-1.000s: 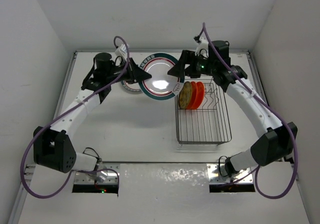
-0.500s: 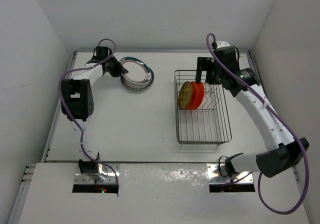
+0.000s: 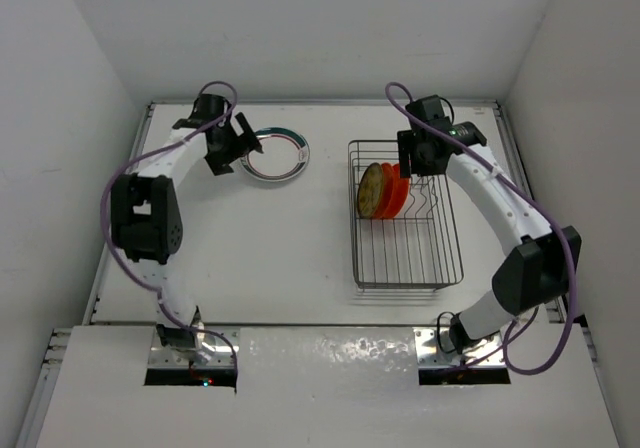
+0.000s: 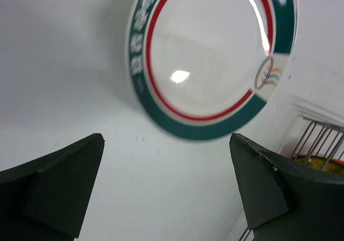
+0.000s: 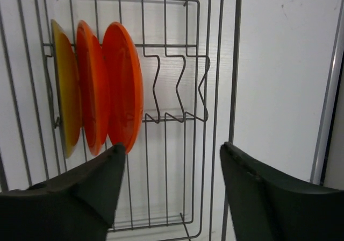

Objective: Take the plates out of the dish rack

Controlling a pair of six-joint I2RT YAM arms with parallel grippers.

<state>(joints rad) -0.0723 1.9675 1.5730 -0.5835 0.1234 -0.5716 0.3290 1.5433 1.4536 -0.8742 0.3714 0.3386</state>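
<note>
Two orange plates point(image 5: 91, 90) and a yellow one stand upright in the dish rack point(image 3: 405, 258) below the right gripper point(image 5: 172, 147), spread empty like the left gripper point(image 4: 166, 144) near a green-rimmed plate point(image 4: 207, 58).

Nothing legible. The only text candidate is on the green-rimmed plate point(image 4: 209, 63): the left wrist view shows white lettering point(image 4: 140, 42) running along the green rim band, too blurred to read or even tell the script. On the same plate there's a small oval emblem point(image 4: 264, 73) with red and blue strokes just inside the rim, with no readable words. From the top view the plate point(image 3: 275, 154) is too small to resolve any markings.
</note>
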